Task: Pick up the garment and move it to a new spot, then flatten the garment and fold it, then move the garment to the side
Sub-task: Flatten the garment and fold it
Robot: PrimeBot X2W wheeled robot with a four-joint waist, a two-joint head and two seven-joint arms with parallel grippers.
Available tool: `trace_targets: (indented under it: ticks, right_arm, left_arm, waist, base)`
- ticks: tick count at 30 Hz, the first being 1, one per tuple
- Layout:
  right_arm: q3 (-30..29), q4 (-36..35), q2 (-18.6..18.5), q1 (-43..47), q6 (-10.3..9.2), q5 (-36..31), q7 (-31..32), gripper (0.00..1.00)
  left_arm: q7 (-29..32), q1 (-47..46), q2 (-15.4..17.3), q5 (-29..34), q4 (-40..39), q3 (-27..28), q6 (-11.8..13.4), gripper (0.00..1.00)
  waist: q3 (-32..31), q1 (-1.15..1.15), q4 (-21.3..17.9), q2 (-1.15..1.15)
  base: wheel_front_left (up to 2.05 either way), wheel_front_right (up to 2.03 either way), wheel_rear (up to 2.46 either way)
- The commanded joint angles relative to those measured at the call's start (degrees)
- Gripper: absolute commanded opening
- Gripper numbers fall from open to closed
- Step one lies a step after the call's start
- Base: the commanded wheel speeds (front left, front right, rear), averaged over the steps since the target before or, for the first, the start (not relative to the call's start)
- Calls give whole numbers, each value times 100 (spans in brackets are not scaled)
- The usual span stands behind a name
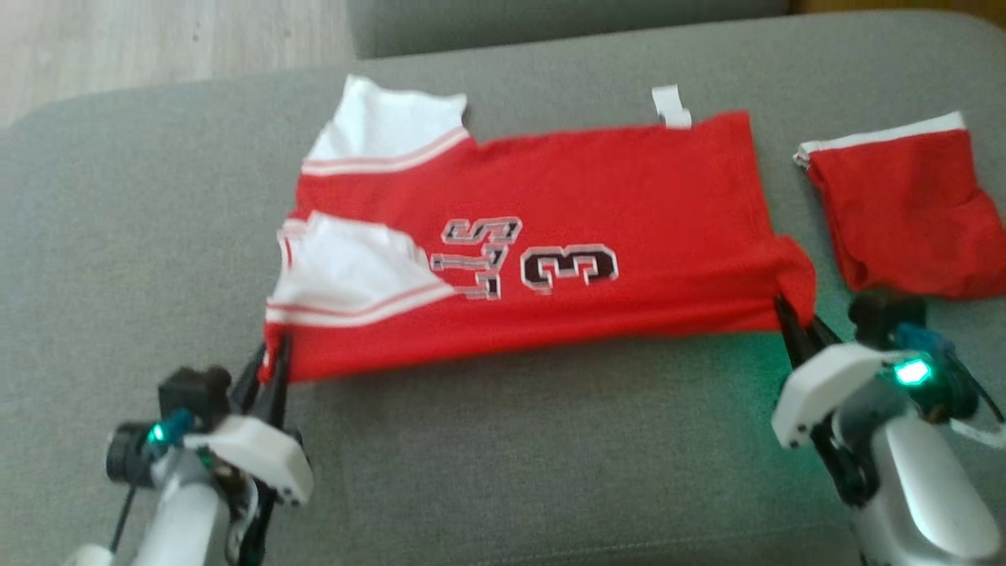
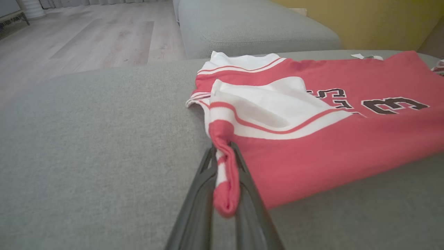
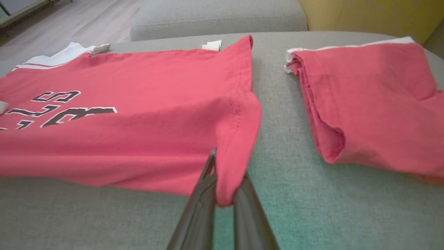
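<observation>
The lettering point(image 1: 479, 259) on the jersey point(image 1: 550, 181) is partly covered by a white sleeve point(image 1: 346, 267), and the rest is clear enough to read. At 3 o'clock in the head view, a second red cloth point(image 1: 904, 204) runs off the edge. Bunched fabric hides the tips of the left gripper point(image 2: 223, 151) and the right gripper point(image 3: 227, 163).

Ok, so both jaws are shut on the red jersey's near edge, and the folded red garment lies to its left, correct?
Not quite: the folded red garment lies to the right of the red jersey, not its left, as the head view shows. Both sets of jaws are indeed shut on the jersey's near edge.
</observation>
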Motion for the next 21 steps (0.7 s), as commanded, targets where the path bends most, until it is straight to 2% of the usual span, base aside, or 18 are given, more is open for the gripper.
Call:
trace_targets:
  ticks: [1,9,16,17,18,19,20,21]
  right_arm:
    - [68,-311,-173,42,-5,68,85,0]
    - [-32,-1040,-447,681,-5,316,736,0]
    - [-240,-1497,-460,1219,-5,457,1221,0]
    - [-251,-1540,-443,1249,-5,461,1238,27]
    - [-272,-1571,-407,1273,-5,473,1262,100]
    - [-288,-1595,-371,1295,-5,479,1304,100]
    - [-283,-1634,-348,1307,-5,482,1328,100]
    - [-313,-1678,-313,1303,-5,486,1329,100]
  left_arm:
    - [-29,-43,141,-37,-196,221,16,0]
    - [138,539,140,-131,-502,129,18,0]
    - [404,906,134,-219,-707,13,5,0]
    - [417,913,129,-223,-708,1,8,0]
    - [425,909,129,-219,-706,-11,17,32]
    - [418,895,135,-202,-705,-20,39,45]
    - [400,882,139,-186,-702,-25,63,82]
    - [370,867,140,-179,-708,-24,82,100]
  waist:
    - [-121,0,31,0]
    - [-430,0,61,0]
    - [-608,0,79,0]
    - [-615,0,75,0]
    - [-620,0,69,0]
    - [-622,0,62,0]
    - [-622,0,51,0]
    - [-607,0,28,0]
  base:
    - [0,0,0]
    - [0,0,0]
    - [0,0,0]
    - [0,0,0]
    - [0,0,0]
    - [0,0,0]
    - [0,0,0]
    - [0,0,0]
